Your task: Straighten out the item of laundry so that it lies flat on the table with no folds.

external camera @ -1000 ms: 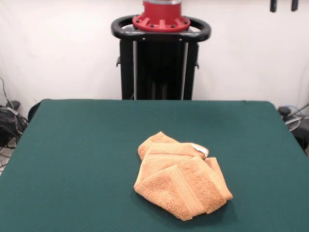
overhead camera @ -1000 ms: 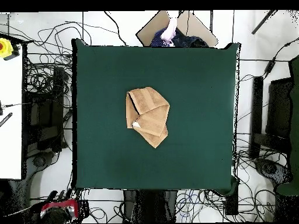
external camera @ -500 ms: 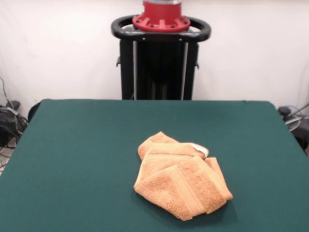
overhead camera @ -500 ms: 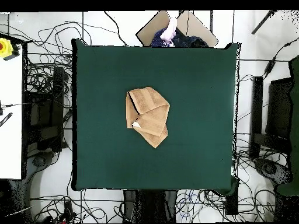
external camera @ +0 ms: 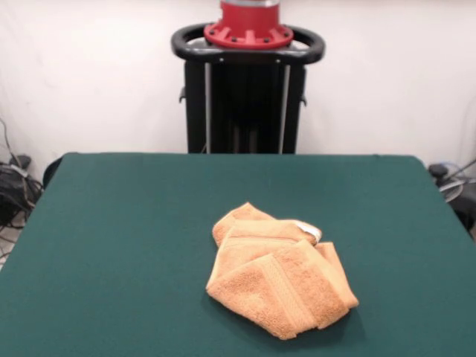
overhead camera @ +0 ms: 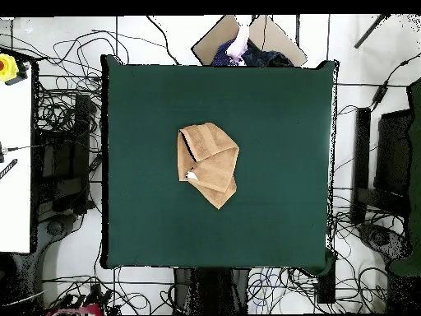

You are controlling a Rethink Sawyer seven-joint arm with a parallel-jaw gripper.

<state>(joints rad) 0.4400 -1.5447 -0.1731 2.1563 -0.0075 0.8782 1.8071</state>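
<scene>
- The table [external camera: 111, 245] has a dark green top that fills most of both views; the towel sits a little off its middle, well clear of every edge
- The pedestal [external camera: 248, 89] stands at the table's far side in the front view, black frame with a red collar on top; no arm comes down from it
- The towel [external camera: 277, 277] is bunched in several overlapping folds, a woven band stripe on the top layer, its small white label [external camera: 309, 228] peeking out at the far side
- An open box with cloths in it shows at the overhead view's top edge, off the table
- The gripper shows only at the overhead view's bottom left, off the table, and whether its claw is spread or pressed together cannot be told
- Risk: with layers stacked, a pinch could catch two plies and drag the whole bundle rather than open it
- Against the earlier frames, the towel lies the same; only the red gripper at the overhead view's bottom left has shifted
</scene>
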